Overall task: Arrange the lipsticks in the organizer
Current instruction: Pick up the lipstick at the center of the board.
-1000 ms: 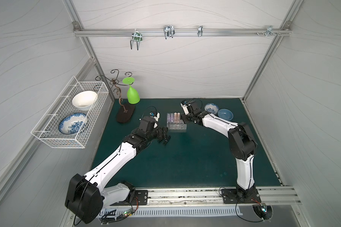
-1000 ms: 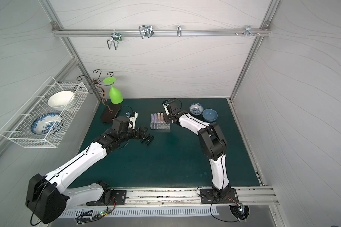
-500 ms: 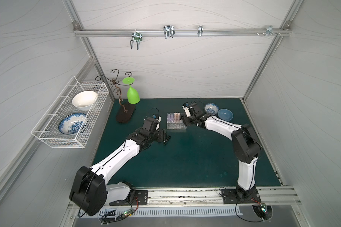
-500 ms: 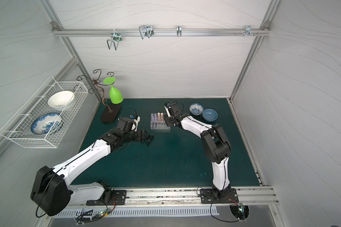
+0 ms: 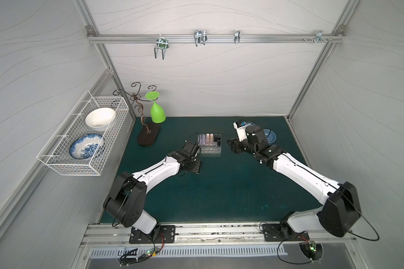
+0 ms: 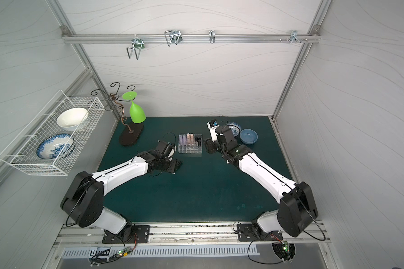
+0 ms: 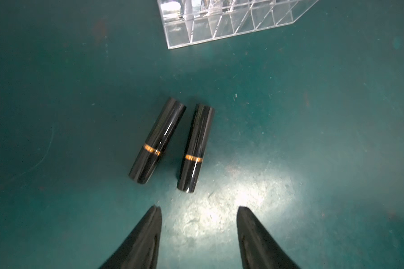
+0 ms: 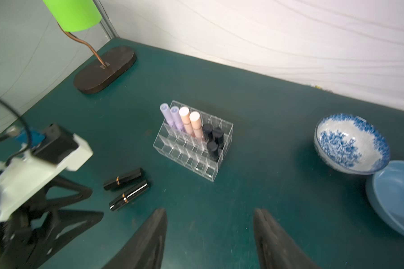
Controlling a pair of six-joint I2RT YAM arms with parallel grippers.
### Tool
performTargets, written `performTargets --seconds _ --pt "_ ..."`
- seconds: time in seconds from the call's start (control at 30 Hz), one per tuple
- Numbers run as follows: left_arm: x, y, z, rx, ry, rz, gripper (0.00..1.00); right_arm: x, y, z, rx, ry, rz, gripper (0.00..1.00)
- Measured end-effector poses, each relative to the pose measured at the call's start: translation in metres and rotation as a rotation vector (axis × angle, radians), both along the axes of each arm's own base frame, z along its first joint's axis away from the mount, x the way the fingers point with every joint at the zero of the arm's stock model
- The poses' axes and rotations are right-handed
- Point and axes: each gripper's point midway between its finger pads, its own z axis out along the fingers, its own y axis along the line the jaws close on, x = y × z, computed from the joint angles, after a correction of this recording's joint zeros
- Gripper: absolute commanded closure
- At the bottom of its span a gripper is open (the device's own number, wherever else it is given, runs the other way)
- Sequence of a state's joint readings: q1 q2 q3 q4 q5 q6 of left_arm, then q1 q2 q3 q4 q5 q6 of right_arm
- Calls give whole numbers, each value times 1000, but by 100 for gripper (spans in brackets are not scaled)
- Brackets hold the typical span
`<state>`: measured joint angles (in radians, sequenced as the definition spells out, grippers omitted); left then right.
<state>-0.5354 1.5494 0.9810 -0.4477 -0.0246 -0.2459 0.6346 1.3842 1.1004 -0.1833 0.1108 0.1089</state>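
The clear organizer (image 5: 210, 151) (image 8: 184, 160) stands mid-table and holds two lilac lipsticks (image 8: 170, 116), two peach ones (image 8: 191, 123) and three black ones (image 8: 214, 142), all upright. Two more black lipsticks with gold bands (image 7: 158, 141) (image 7: 195, 149) lie side by side on the green mat, just ahead of my left gripper (image 7: 197, 207) (image 5: 194, 166). Its jaws are open and hold nothing. My right gripper (image 8: 209, 209) (image 5: 231, 145) hovers to the right of the organizer, open and empty. The right wrist view also shows the lying pair (image 8: 126, 186).
A green goblet (image 5: 157, 113) hangs on a wire stand with a dark oval base (image 5: 148, 136) at the back left. A blue-and-white bowl (image 8: 350, 144) and a blue bowl (image 6: 248, 136) sit at the back right. On the left wall hangs a white wire basket (image 5: 63, 163) with two bowls.
My right gripper opened and drew back from the organizer toward the right. My left jaws narrowed as that arm settled lower over the two lying black lipsticks.
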Motion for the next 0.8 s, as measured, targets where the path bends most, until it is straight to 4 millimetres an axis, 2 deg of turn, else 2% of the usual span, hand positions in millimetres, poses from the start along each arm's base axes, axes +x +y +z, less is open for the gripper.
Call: performTargets --seconds 0.17,0.37,0.8 --pt "11 -9 -8 23 17 -11 45 -7 -2 -13 -14 43 9 39" --pt "13 -12 -28 57 73 -17 53 -9 -1 -10 -5 41 17 40" --pt "8 -15 -49 97 143 -30 54 -11 0 -7 11 46 26 42"
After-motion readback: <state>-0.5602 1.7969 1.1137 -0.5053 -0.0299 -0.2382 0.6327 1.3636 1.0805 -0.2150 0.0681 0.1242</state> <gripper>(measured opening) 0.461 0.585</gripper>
